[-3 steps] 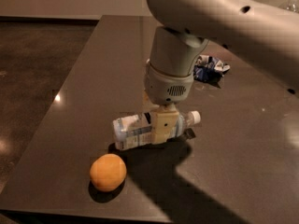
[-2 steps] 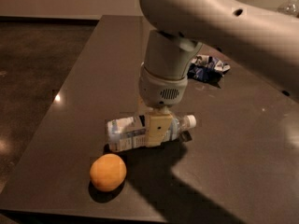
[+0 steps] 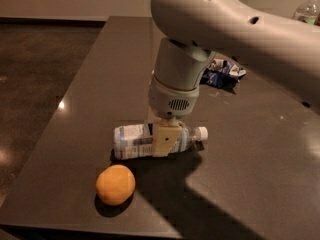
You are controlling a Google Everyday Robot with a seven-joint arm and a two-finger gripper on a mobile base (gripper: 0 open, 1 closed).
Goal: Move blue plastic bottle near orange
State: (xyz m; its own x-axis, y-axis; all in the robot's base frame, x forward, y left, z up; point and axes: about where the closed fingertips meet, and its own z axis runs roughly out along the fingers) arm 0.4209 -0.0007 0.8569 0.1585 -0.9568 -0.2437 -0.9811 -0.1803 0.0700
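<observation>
The blue plastic bottle (image 3: 131, 141) lies on its side on the dark table (image 3: 250, 149), white cap pointing right. My gripper (image 3: 162, 139) comes down from above and is opening at the bottle's middle, one cream finger (image 3: 166, 140) across its front. The orange (image 3: 115, 184) sits on the table just below and left of the bottle, a short gap apart, near the table's front edge.
A dark blue-and-white wrinkly snack bag (image 3: 222, 72) lies at the back right behind my arm. A clear bottle (image 3: 308, 10) shows at the top right corner. The table's left edge (image 3: 65, 109) runs diagonally; its front edge is close below the orange.
My gripper has carried the bottle a little to the left and toward the orange; the gap between bottle and orange has shrunk.
</observation>
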